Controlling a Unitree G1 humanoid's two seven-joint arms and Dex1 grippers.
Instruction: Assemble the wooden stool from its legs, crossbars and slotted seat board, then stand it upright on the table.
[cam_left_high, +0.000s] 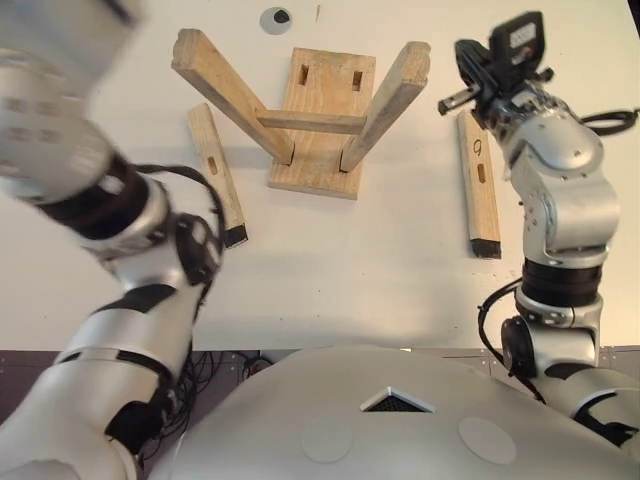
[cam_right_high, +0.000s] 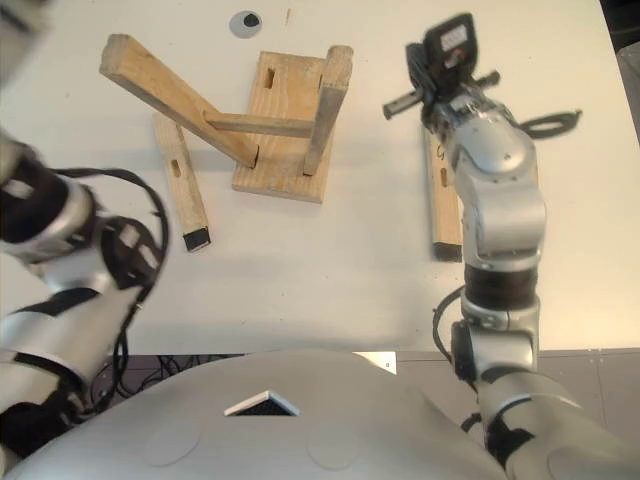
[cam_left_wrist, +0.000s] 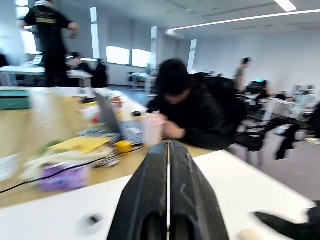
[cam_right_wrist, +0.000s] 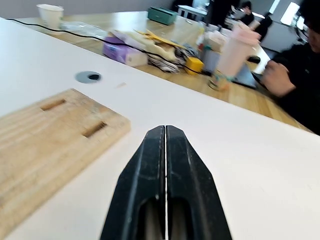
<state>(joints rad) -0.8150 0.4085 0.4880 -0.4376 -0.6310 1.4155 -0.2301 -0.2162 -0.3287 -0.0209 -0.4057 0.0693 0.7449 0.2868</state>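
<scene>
A: Lying on the counter, the seat has two legs and a crossbar fitted. Two loose legs flank it.
B: Left gripper and right gripper: fingers pressed together, holding nothing.

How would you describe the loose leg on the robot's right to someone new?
On the white table, find the seat board lying flat with two legs fitted in it. Right of it, apart from the board, lies one loose leg, black-tipped end toward the robot. The other loose leg, left of the board, slants; this one lies almost straight.
</scene>
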